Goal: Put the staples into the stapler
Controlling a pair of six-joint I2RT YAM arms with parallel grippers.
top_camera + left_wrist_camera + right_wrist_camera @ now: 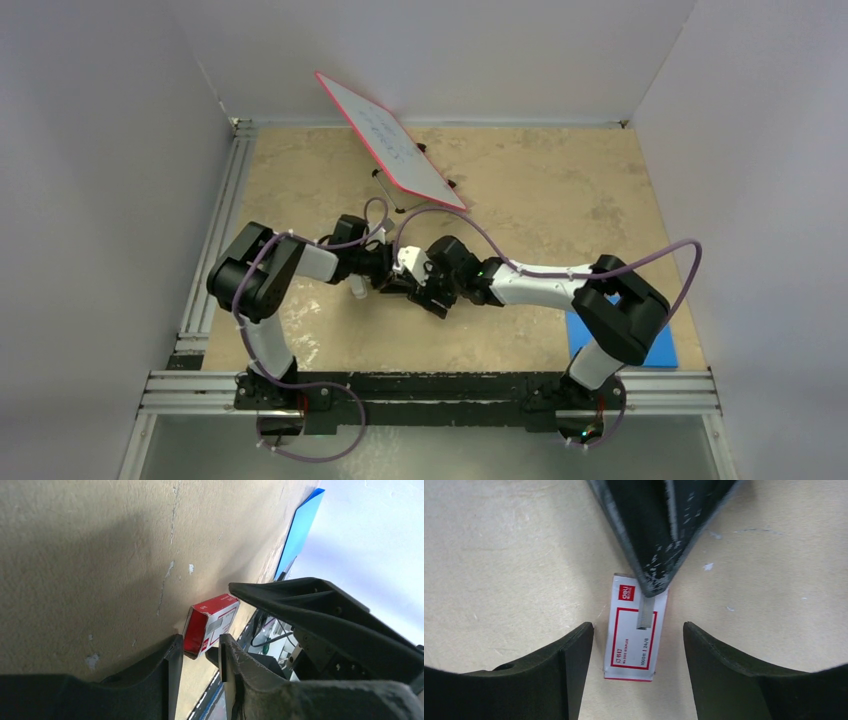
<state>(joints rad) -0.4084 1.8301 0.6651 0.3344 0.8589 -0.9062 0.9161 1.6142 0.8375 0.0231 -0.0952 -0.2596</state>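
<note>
The staples (634, 630), a small red and white box with a printed label, lie on the beige table between the wide-apart fingers of my right gripper (638, 632), which is open and touches nothing. In the left wrist view the staples (210, 625) sit at the tips of my left gripper (199, 647). Its fingers stand apart around the box's near end, with a gap on one side. A left finger (651, 555) covers the box's far end in the right wrist view. I cannot make out the stapler in any view.
A red-framed whiteboard (390, 140) leans at the back of the table. A blue pad (660, 345) lies at the near right, behind the right arm. White walls close the table on three sides, and an aluminium rail (215, 240) runs along the left.
</note>
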